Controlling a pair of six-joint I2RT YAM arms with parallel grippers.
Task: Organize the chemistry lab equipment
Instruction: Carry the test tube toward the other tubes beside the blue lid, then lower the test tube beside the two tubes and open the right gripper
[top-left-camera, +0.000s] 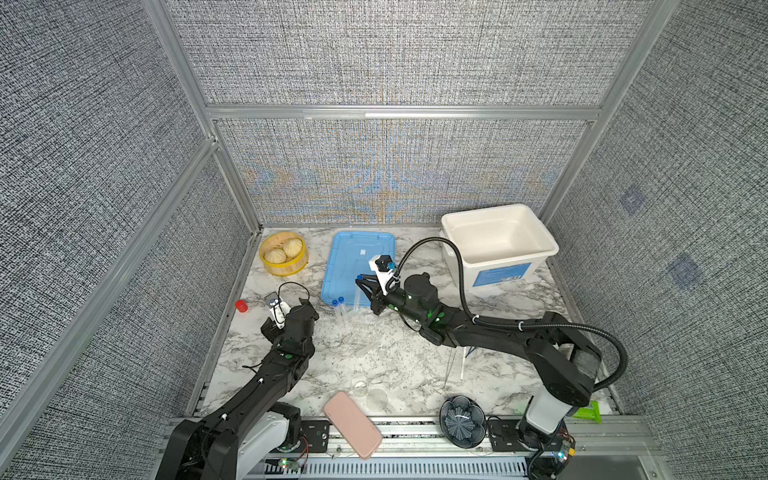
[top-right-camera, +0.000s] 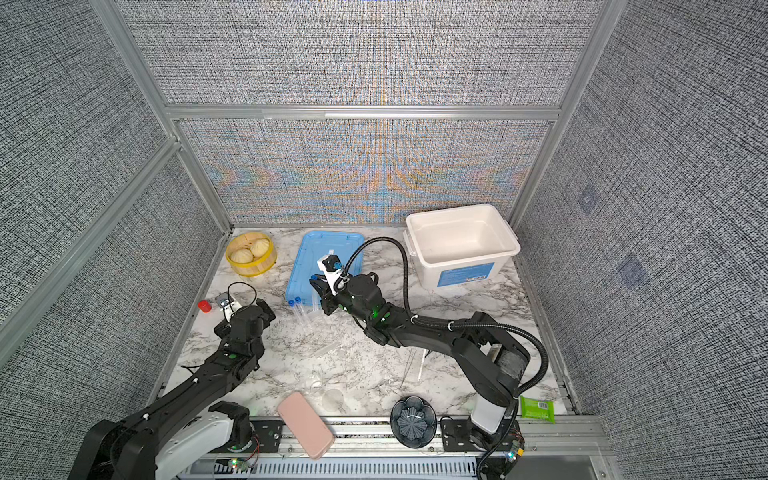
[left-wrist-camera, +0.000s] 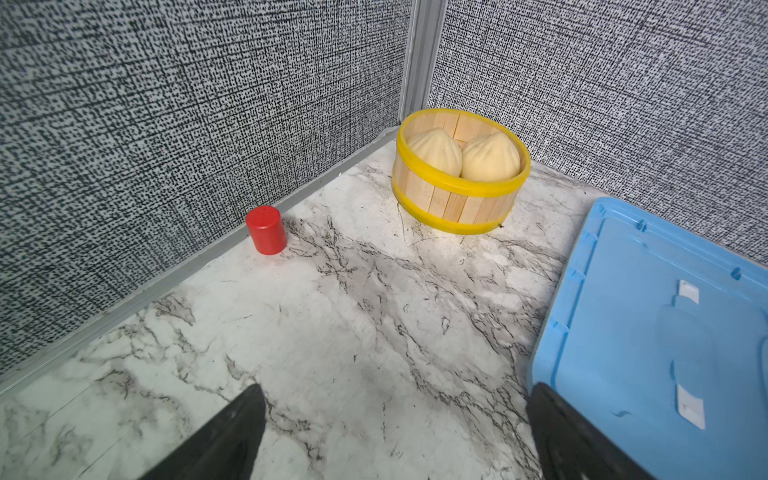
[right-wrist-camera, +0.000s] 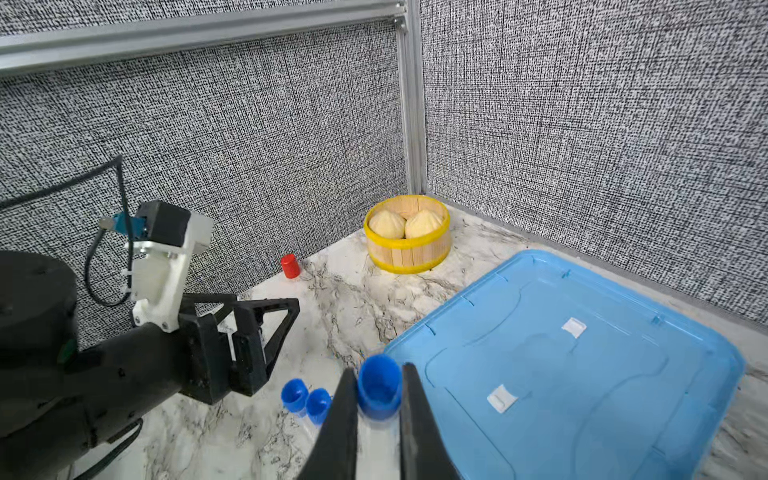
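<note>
Right fingers clamp a blue-capped tube near its cap, at the blue lid's six o'clock; probably light, slick, crackable; left fingers spread empty

SITE: robot test cell | ENCLOSURE: bench is boxed in by aluminium frame and grey woven panels | BENCH: marble-patterned tabletop; two robot arms are mounted on a front rail | PROPS: blue-capped tubes and a toy bun steamer are set out on it
</note>
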